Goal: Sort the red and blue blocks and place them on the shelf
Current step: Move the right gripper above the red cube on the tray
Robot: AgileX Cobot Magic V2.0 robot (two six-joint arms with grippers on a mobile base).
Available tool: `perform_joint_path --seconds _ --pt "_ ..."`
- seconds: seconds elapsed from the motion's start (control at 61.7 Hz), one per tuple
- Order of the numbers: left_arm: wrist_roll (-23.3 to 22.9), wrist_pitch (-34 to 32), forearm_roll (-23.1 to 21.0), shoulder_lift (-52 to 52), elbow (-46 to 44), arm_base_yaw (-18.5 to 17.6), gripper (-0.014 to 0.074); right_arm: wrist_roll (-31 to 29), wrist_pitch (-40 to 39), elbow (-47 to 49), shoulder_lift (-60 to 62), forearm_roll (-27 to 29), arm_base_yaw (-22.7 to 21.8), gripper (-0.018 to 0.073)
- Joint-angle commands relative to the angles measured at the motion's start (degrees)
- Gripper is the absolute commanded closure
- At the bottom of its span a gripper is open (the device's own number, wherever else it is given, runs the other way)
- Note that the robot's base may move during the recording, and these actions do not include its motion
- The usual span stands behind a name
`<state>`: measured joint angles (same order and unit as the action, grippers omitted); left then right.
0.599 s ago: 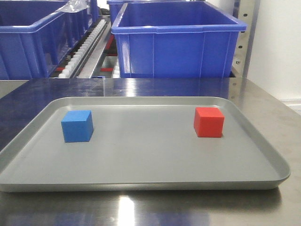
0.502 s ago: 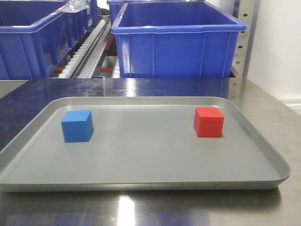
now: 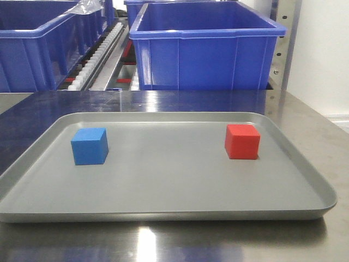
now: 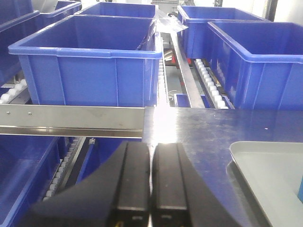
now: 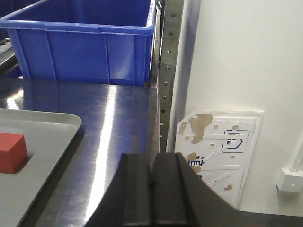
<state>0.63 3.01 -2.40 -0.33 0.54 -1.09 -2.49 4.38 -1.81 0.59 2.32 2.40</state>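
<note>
Operator: Obstacles around the blocks?

Guide: You see large blue bins [image 3: 207, 52] behind the grey tray [image 3: 163, 183], well apart from both cubes. The blue block [image 3: 89, 146] sits on the tray's left part and the red block [image 3: 242, 141] on its right.

Operator: Edges and room?

Guide: You have a raised rim round the tray and bare steel table [image 3: 311, 125] beside it. The shelf rail [image 4: 71, 120] crosses ahead of the left gripper [image 4: 151, 150]. The shelf post [image 5: 165, 71] rises ahead of the right gripper [image 5: 152, 160]. Each gripper's fingers are pressed together on nothing.

Operator: Labels?

Guide: You cannot read the blue mark on the white wall plate [image 5: 220, 151].
</note>
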Motion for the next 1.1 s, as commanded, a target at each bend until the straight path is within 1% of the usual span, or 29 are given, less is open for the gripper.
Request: perform_joint_path --seconds 0.0,0.097,0.194,0.308,0.405,0.567,0.632,0.745,0.875,0.923,0.972,1.085 --pt "-0.2 -5.1 -0.1 -0.7 1.2 -0.2 0.0474 -0.3 -5.6 1.9 1.1 0.1 -0.2 0.0540" --pt "-0.2 -5.1 -0.1 -0.7 1.2 -0.2 0.0474 -0.3 -4.4 3.8 0.8 0.0 -0.2 0.0540" --pt "-0.2 -5.1 -0.1 -0.7 1.2 -0.2 0.0474 -0.3 -0.6 8.1 -0.8 -1.0 -0.2 0.0540" --pt "-0.2 -5.1 -0.1 -0.7 1.2 -0.2 0.0474 -0.3 4.9 14.3 -5.5 -2.8 -0.2 0.0540" --pt "-0.2 -5.1 -0.1 -0.7 1.2 -0.2 0.0474 -0.6 7.2 18.3 -10.6 -5.3 -0.2 0.0540" --pt "-0.2 -5.1 -0.1 -0.7 1.2 -0.2 0.0474 -4.6 7.9 24.5 -20.9 -9.6 -0.2 0.0540" --pt "-0.2 -5.1 -0.1 -0.7 1.2 -0.2 0.0474 -5.7 7.9 26.0 -25.2 -9.9 -0.2 0.0540" --pt "-0.2 -5.1 -0.1 -0.7 1.2 -0.2 0.0474 -5.7 7.2 27.7 -32.9 -9.8 0.3 0.0540" --pt "-0.2 -5.1 -0.1 -0.7 1.2 -0.2 0.0474 -5.6 2.9 29.2 -41.0 -9.8 2.5 0.0540" --pt "-0.2 -5.1 -0.1 -0.7 1.2 -0.2 0.0474 -5.1 2.0 30.5 -44.3 -9.3 3.9 0.0540" --pt "-0.2 -5.1 -0.1 -0.7 1.2 -0.2 0.0474 -3.3 2.4 32.1 -46.8 -8.7 5.1 0.0540" --pt "-0.2 -5.1 -0.1 -0.7 1.2 -0.2 0.0474 2.5 6.6 36.9 -52.8 -8.4 8.3 0.0540"
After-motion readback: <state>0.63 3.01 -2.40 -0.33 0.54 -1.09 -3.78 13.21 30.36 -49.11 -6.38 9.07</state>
